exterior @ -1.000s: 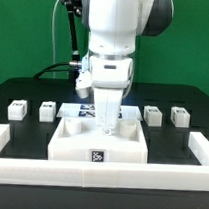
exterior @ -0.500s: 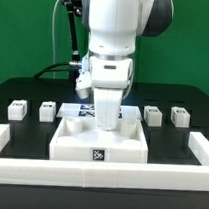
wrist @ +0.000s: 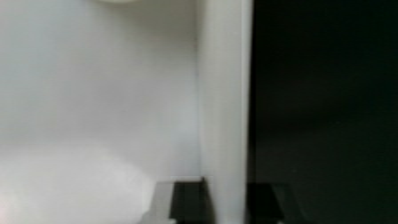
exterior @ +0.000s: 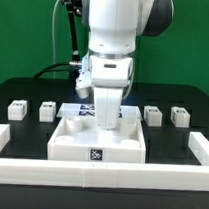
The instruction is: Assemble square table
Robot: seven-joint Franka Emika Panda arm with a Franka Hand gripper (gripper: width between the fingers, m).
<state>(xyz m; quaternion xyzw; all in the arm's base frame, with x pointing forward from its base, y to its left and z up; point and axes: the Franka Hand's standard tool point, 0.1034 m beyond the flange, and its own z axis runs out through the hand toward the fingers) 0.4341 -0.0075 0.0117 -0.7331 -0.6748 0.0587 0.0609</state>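
On far rim of square table (exterior: pixel 70 150), pincer (exterior: pixel 109 125) now clenched, earlier released.

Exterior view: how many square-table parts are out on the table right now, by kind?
Short white legs: 4
Square panel: 1
Total: 5
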